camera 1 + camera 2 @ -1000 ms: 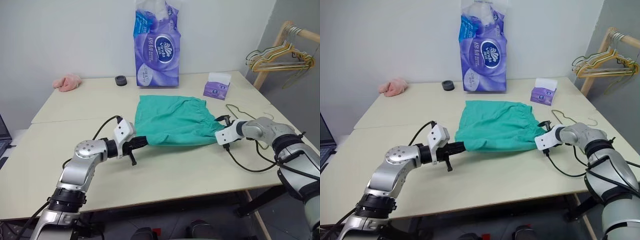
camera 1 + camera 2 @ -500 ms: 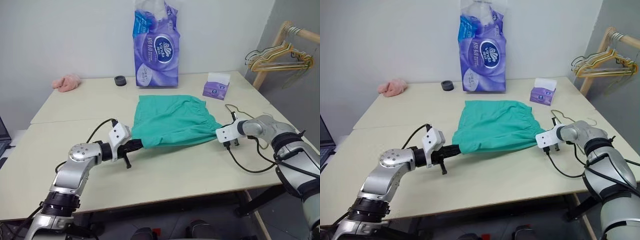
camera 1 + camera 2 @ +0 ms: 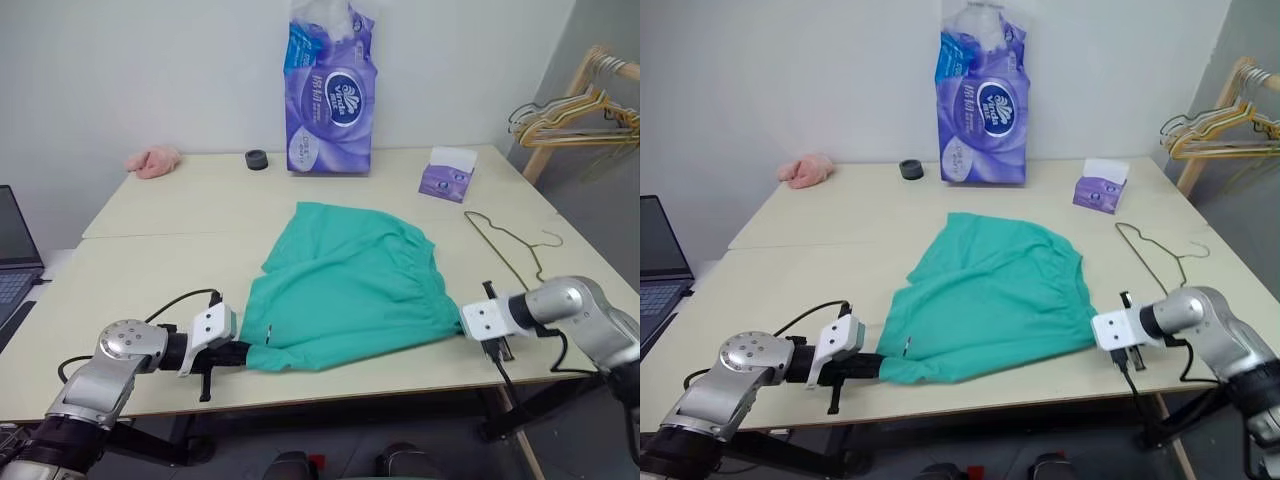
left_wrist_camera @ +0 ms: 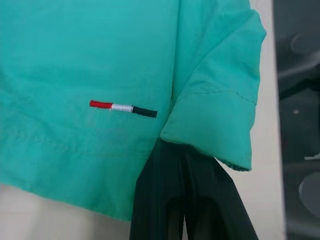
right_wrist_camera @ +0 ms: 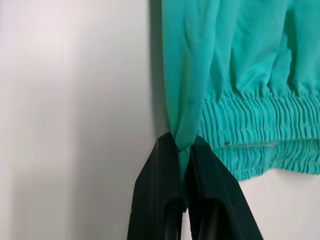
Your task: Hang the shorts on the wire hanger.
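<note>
The left gripper and right gripper each pinch a near corner of the teal-green fabric shorts, spread left of the thin wire hanger, so threading them onto it seems next.

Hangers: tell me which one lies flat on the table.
The single thin wire hanger, lying on the table just right of the shorts. The other hangers hang bunched on the wooden rack.

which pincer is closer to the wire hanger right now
Right. The right pincer, shut on the shorts, sits just below the wire hanger; the left pincer grips their near-left corner.
</note>
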